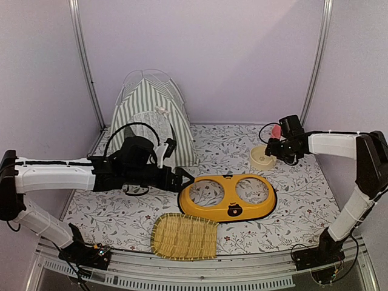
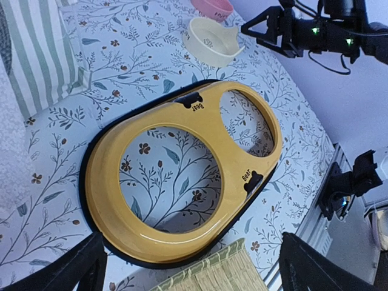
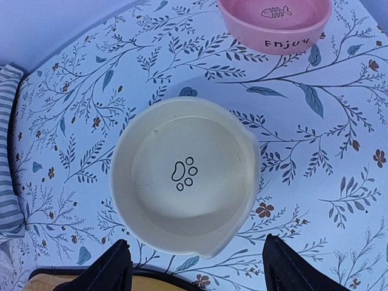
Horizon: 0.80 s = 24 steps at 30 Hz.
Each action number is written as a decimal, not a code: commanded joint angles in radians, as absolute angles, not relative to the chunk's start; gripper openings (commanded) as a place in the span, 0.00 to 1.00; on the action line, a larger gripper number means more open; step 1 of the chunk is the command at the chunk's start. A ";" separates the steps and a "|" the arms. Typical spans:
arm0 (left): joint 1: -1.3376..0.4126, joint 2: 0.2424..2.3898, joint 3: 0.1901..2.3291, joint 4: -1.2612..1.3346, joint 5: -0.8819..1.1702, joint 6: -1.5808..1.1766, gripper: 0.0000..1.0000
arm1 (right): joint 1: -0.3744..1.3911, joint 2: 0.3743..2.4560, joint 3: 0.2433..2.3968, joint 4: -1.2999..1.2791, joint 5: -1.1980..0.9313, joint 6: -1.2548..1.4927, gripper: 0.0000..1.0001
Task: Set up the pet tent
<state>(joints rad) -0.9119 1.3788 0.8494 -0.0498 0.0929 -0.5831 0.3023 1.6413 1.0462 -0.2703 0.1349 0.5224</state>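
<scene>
Pet tent is standing upright at back-left of table, peak pointing up, lace door facing near edge; grey-green stripes, white poles. Cream paw-print bowl is showing a bare bottom. Left gripper and right gripper are gaping wide, gripping nothing.

Hides near front of grey-green and white striped fabric tent behind black-and-white left arm; crops round pink bowl at far edge.
</scene>
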 commanded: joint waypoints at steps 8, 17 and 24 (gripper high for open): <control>-0.902 1.295 0.818 -0.103 0.041 -0.606 0.99 | 0.281 1.891 1.184 -0.224 0.078 0.473 1.00; -0.902 1.284 0.810 -0.105 0.030 -0.620 0.99 | 0.281 1.936 1.151 -0.235 0.114 0.481 0.92; -0.902 1.302 0.810 -0.090 0.037 -0.625 0.99 | 0.281 1.838 1.122 -0.265 0.202 0.469 0.93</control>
<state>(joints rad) -0.9115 1.2999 0.8181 -0.0952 0.0395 -0.6189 0.2859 1.8908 1.1469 -0.1719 0.1280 0.4736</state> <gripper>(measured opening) 0.993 0.919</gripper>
